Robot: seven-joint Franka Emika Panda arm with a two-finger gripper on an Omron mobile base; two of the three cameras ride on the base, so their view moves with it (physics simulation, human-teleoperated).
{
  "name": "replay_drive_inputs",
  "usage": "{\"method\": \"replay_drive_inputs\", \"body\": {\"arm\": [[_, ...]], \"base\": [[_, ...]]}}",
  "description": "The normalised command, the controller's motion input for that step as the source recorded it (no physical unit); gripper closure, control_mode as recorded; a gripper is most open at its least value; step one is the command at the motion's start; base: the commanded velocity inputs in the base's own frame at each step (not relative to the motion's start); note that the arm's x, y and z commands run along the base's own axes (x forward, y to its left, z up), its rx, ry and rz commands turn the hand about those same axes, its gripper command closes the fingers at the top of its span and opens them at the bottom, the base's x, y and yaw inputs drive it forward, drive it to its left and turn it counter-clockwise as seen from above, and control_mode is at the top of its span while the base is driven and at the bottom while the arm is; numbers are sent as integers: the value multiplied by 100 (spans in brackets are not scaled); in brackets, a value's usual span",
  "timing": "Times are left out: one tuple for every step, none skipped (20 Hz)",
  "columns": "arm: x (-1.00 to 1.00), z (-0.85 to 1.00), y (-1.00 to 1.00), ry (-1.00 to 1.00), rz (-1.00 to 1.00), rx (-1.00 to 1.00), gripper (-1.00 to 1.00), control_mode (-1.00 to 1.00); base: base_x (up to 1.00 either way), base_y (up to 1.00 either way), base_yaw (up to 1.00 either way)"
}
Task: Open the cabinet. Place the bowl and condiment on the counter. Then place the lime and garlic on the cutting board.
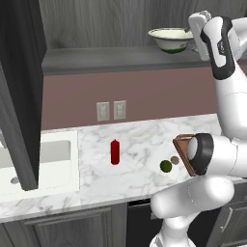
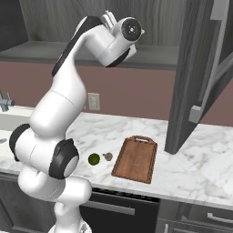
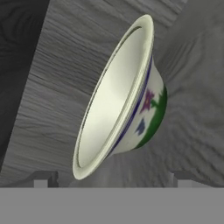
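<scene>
In the left base view the bowl (image 1: 170, 39) sat on the open cabinet (image 1: 19, 87) shelf, upper right. Right base view – lime (image 2: 93, 159) and garlic (image 2: 108, 156) lay off the cutting board (image 2: 135, 158). Hand view: fingers (image 3: 43, 179) spread wide, lined up on the bowl's rim.

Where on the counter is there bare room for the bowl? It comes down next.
Bare marble lies between the sink and the condiment, and behind the lime. It is crowded where lime, garlic and cutting board sit close.
</scene>
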Motion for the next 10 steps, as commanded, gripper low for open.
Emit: {"method": "replay_drive_inputs", "body": {"arm": [[4,-3,-3,0,0,-2,-100,-100],[4,-6,-1,0,0,-3,-100,-100],[4,-4,-1,0,0,-4,-100,-100],[6,-4,-1,0,0,-4,-100,-100],[7,-4,0,0,0,-3,-100,-100],[9,-1,0,0,0,-3,-100,-100],[11,-6,0,0,0,-3,-100,-100],[11,-5,-1,0,0,-2,-100,-100],[16,-6,0,1,0,-1,-100,-100],[20,-3,0,0,0,0,-100,-100]], "base": [[0,0,0],[0,0,0],[0,0,0],[0,0,0],[0,0,0],[0,0,0],[0,0,0],[0,0,0],[0,0,0],[0,0,0]]}}
